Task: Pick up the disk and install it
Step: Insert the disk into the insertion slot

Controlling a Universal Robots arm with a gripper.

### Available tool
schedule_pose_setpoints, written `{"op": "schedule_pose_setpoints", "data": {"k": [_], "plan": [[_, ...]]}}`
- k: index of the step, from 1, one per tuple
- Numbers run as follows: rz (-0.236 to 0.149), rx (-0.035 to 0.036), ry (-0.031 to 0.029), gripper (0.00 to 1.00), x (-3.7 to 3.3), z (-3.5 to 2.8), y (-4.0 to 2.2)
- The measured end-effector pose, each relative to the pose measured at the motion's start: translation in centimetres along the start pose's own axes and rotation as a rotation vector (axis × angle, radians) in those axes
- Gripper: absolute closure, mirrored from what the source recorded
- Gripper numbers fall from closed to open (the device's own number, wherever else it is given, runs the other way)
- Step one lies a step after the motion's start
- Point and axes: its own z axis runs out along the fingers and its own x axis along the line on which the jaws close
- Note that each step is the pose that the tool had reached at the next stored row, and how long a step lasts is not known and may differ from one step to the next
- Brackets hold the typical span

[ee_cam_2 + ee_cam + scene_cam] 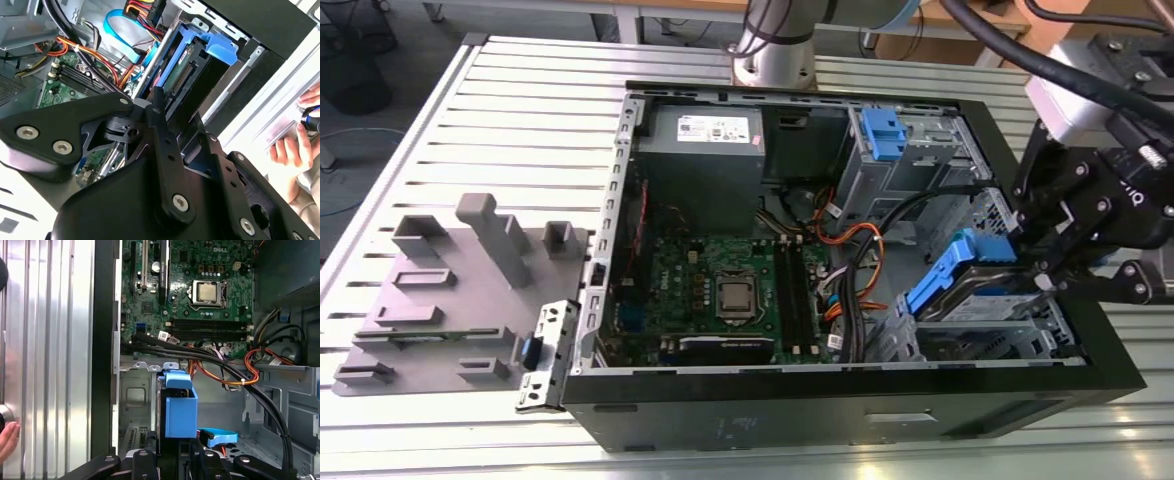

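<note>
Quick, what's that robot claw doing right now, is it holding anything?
Gripper: closed on the disk, holding it on edge at the drive bay of the open computer case.

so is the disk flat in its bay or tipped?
Tipped: the disk angles up out of the drive cage, held in the gripper.

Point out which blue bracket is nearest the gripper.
The one framing the disk, tilted at the gripper over the drive cage. The other blue bracket sits in a bay by the grey box.
</note>
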Motion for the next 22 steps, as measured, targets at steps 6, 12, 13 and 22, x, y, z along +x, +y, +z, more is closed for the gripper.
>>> {"op": "schedule_pose_setpoints", "data": {"k": [6, 12, 13, 22], "plan": [[0.000, 0.0000, 0.0000, 0.65, 0.18, 1.07, -0.01], [0.000, 0.0000, 0.0002, 0.65, 0.42, 2.14, -0.01], [0.000, 0.0000, 0.0004, 0.65, 0.47, 2.32, -0.02], [0.000, 0.0002, -0.0008, 0.64, 0.52, 2.60, -0.03]]}}
